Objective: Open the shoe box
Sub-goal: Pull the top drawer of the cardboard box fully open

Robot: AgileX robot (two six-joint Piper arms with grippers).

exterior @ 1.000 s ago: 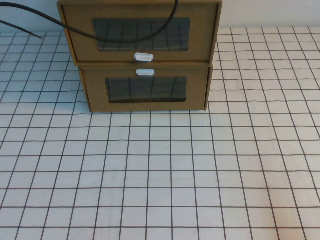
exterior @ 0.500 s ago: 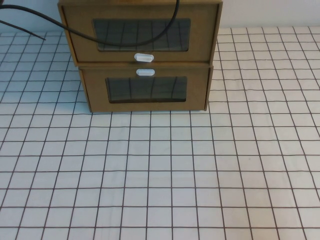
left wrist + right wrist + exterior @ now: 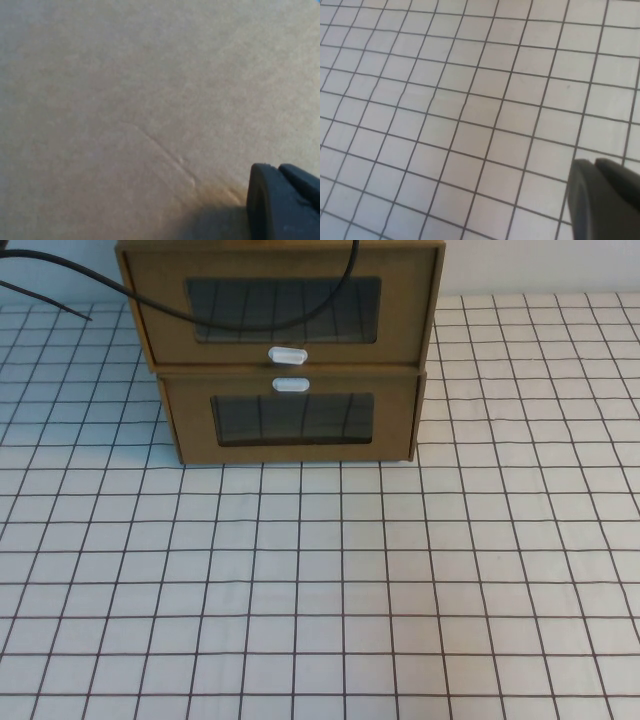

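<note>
Two brown cardboard shoe boxes are stacked at the back of the table, both closed. The upper box [image 3: 280,270] and the lower box [image 3: 290,450] each have a dark window and a white handle [image 3: 288,355] [image 3: 290,385]. Neither arm shows in the high view. In the left wrist view my left gripper [image 3: 278,170] is shut and empty, hovering close over a plain cardboard surface [image 3: 125,100]. In the right wrist view my right gripper [image 3: 596,164] is shut and empty above the checked tablecloth [image 3: 470,115], away from the boxes.
A black cable [image 3: 200,315] drapes across the upper box's front and runs off to the left. White cloth with a dark grid [image 3: 320,590] covers the table in front of and to the right of the boxes.
The loose end of the black cable at the far left has shifted slightly to the right. The boxes have not moved.
</note>
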